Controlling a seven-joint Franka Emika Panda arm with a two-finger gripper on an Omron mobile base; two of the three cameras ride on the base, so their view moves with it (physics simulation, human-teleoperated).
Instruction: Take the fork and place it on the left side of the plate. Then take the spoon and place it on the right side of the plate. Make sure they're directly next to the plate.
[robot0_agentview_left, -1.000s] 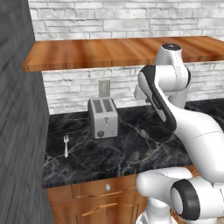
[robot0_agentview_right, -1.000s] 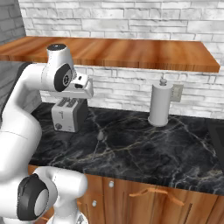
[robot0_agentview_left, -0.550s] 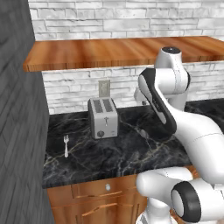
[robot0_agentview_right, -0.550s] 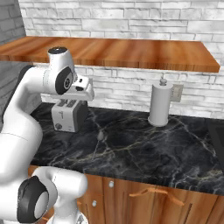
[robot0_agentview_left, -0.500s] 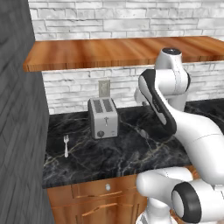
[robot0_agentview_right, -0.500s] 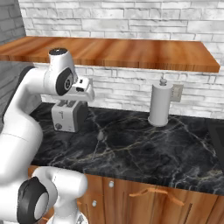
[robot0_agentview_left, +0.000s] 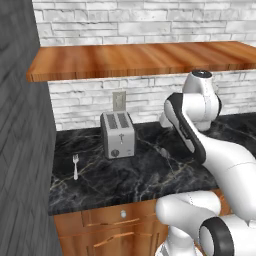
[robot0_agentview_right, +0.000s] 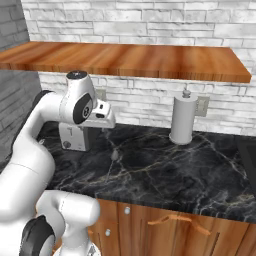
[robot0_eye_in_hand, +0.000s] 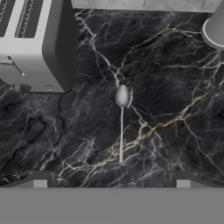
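Hand view: black marble counter (robot0_eye_in_hand: 175, 109), spoon (robot0_eye_in_hand: 121, 122) beside toaster (robot0_eye_in_hand: 35, 43).

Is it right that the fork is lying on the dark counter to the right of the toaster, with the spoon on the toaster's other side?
Not quite. In the left base view the fork lies on the counter to the left of the toaster, not the right. The spoon is on the toaster's other side.

One of each on the counter (robot0_agentview_left: 150, 175)

One fork (robot0_agentview_left: 75, 165), one spoon (robot0_eye_in_hand: 121, 118), one toaster (robot0_agentview_left: 117, 134) with two slots, one paper towel roll (robot0_agentview_right: 182, 120), one wooden shelf (robot0_agentview_left: 140, 57), two wall outlets (robot0_agentview_left: 119, 101); two drawer knobs and one handle show below.
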